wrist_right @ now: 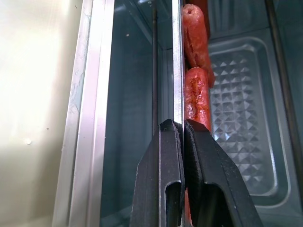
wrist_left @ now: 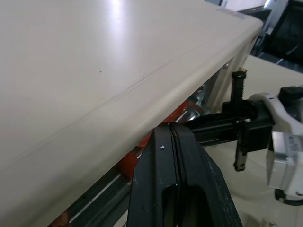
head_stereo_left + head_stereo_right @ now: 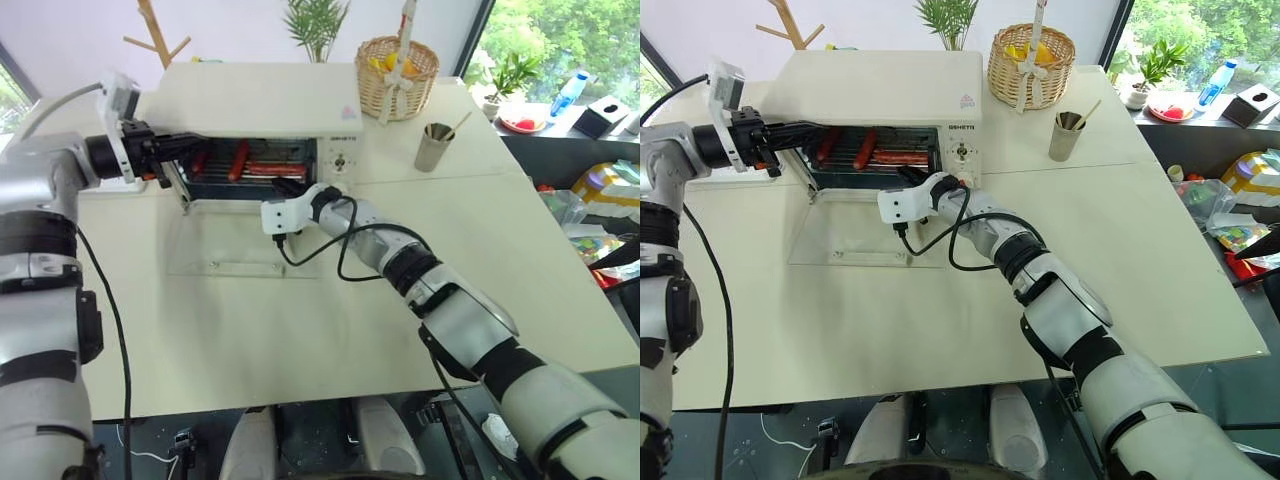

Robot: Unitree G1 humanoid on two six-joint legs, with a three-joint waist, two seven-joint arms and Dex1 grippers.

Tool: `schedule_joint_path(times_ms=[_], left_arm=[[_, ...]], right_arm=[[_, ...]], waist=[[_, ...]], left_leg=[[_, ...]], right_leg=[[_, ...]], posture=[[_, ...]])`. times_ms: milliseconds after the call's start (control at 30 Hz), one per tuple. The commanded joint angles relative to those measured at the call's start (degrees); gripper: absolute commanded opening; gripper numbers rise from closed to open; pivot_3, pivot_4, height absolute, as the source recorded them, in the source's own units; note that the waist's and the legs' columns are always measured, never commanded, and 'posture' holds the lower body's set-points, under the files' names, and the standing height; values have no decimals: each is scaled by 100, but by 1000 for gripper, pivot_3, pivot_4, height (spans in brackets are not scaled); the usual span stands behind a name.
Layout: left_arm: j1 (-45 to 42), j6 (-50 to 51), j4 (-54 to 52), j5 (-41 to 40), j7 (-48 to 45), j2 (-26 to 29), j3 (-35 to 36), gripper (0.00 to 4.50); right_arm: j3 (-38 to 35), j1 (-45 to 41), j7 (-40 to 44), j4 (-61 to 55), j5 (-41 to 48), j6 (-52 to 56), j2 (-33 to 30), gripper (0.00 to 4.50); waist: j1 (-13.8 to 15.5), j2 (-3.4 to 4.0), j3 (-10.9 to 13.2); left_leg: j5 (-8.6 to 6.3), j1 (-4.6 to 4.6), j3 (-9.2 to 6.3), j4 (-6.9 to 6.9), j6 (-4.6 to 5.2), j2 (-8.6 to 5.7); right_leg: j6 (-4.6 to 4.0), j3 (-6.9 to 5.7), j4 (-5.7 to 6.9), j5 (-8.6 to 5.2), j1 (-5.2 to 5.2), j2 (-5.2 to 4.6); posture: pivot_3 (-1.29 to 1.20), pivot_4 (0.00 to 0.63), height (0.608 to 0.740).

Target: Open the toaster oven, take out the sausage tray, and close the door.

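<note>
The cream-white toaster oven point(image 3: 260, 100) stands at the back of the table. Its glass door point(image 3: 855, 232) lies open and flat in front of it. Inside the oven sits the sausage tray point(image 1: 241, 123), shiny with a ridged base, carrying reddish-brown sausages point(image 3: 238, 160). My right gripper point(image 1: 182, 124) reaches into the opening's right side and is shut on the tray's thin front rim. At the opening's upper left corner, my left gripper point(image 3: 818, 128) is shut with nothing between its fingers, its tips point(image 2: 173, 130) just under the oven top's front edge.
The knob panel point(image 3: 342, 160) is on the oven's right. A wicker basket point(image 3: 397, 75) and a metal cup point(image 3: 433, 147) stand to the right behind it. A side table with clutter point(image 3: 600, 190) lies beyond the table's right edge.
</note>
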Motion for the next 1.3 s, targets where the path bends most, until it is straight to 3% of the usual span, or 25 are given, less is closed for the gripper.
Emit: schedule_joint_path(times_ms=[33,800,1300], left_arm=[[-430,-244,342,128,196,-87,103,0],[-775,-277,734,286,-236,-245,130,0],[-806,-238,766,308,-369,-235,118,0]], right_arm=[[-60,-75,-116,-927,-4,-86,63,41],[-165,1610,864,-3706,-83,-39,-1088,41],[-423,2167,1051,-4525,73,73,-1429,41]], waist=[[12,-1,0],[149,-3,1],[197,-6,3]], left_leg=[[0,0,0,2,0,0],[0,-5,3,6,0,-5],[0,-6,3,9,0,-9]], right_leg=[[0,0,2,0,0,-1],[2,-1,-2,0,1,-7],[3,-3,-4,0,5,-12]], posture=[[0,150,740],[0,150,740],[0,150,740]])
